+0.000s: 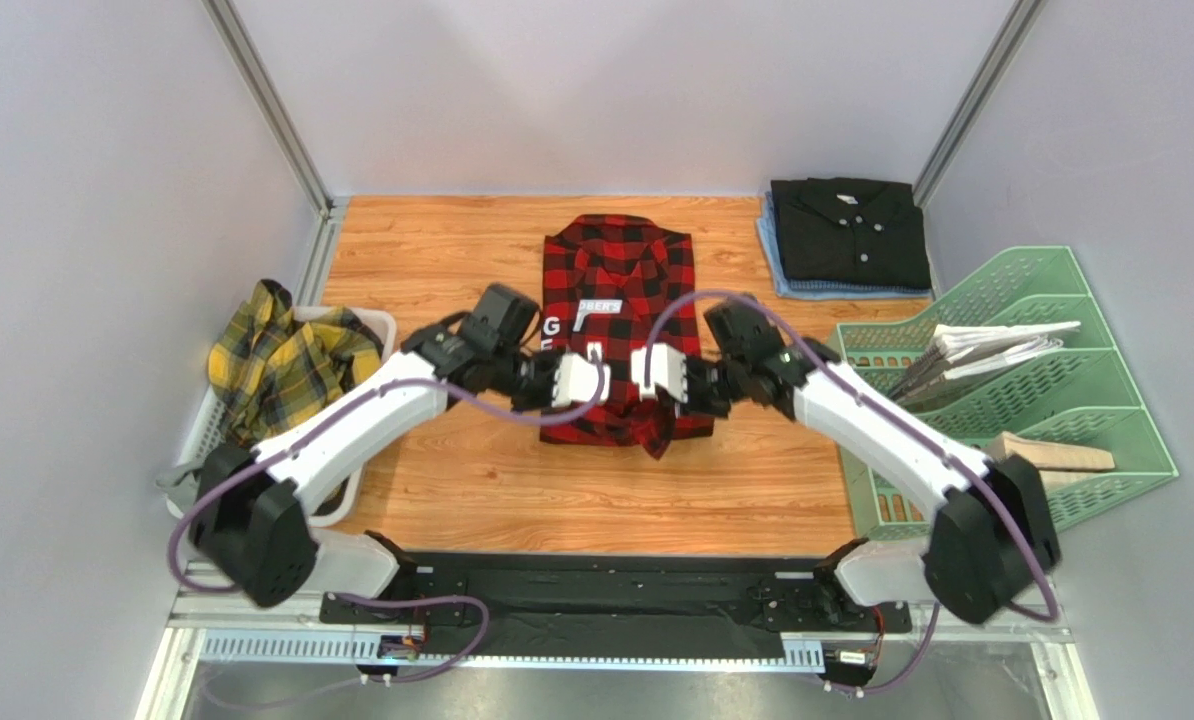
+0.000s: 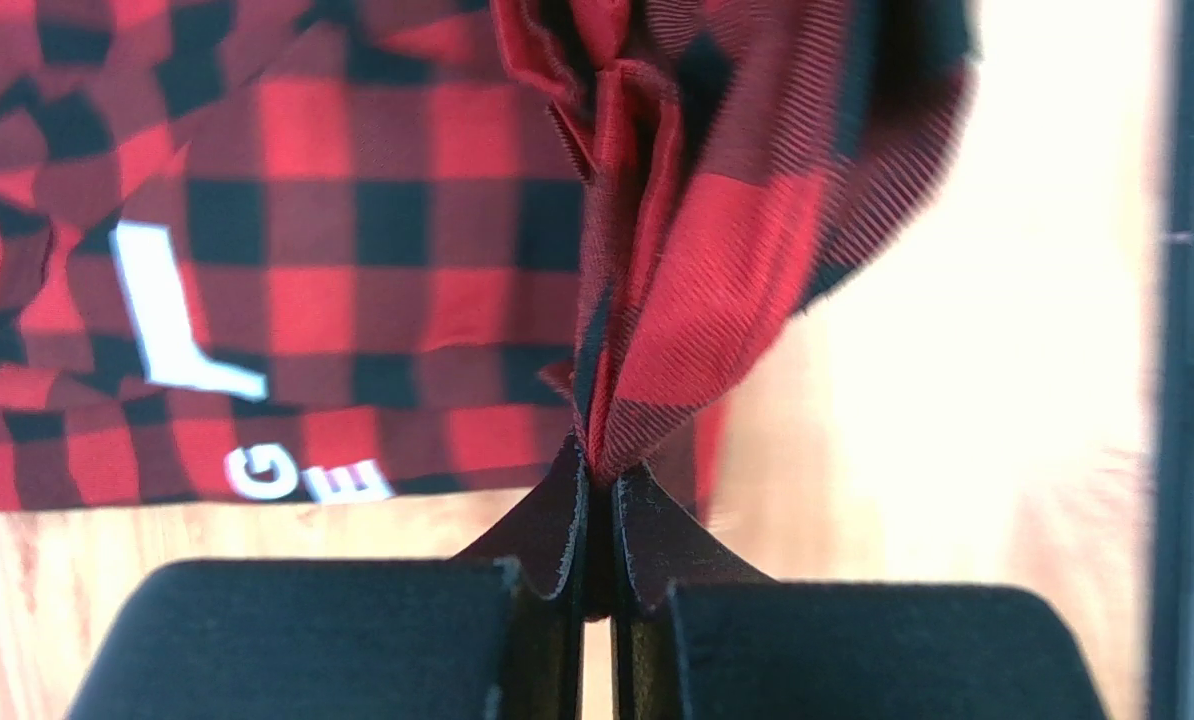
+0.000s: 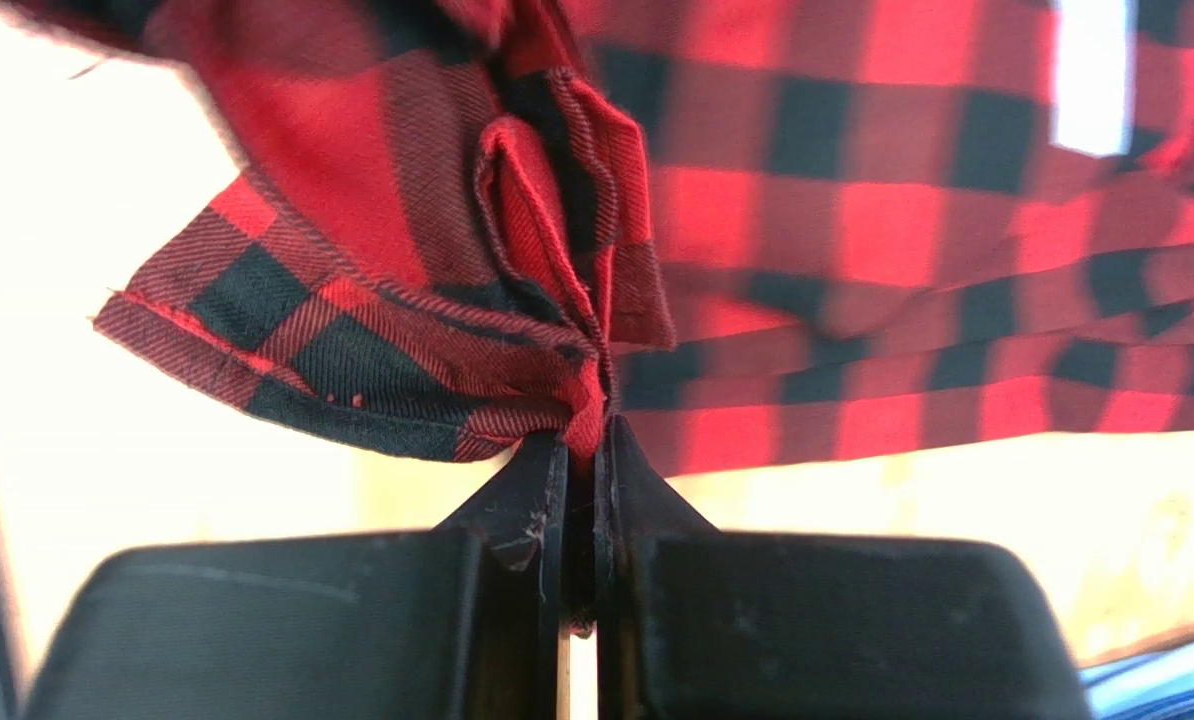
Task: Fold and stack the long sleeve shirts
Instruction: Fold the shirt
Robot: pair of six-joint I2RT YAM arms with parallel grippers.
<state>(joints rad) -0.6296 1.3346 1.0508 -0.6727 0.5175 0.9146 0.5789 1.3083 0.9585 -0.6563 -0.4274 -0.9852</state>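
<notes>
The wooden tabletop [image 1: 408,495] sits between pale grey walls. The red-and-black check shirt [image 1: 618,270] lies across its middle, collar toward the far wall and white letters showing. My left pincer [image 2: 600,477] is clamped on a bunched fold of cloth at the shirt's near end. My right pincer [image 3: 585,447] is clamped the same way on another bunch just beside it. Both sets of jaws are pressed tight with only fabric between them, and the two pinches sit close together above the lower half of the shirt. My worry is the grip itself. Each pincer holds a crumpled wad right at the fingertips rather than a flat edge, so a layer could slide out if I pull hard, and the fold would land crooked. With my hands this near each other, the outer corners of the hem are unsupported. One hangs loose beside my right fingers and may droop or tuck under as I carry the edge toward the collar. Uneven travel between my two arms would skew the fold line, and too strong a tug could drag the whole shirt along the wood. The black shirt [image 1: 848,225] lies folded at the far right. The yellow plaid shirt [image 1: 280,353] is heaped in the white basket [image 1: 351,323] on the left, well apart from my work.
</notes>
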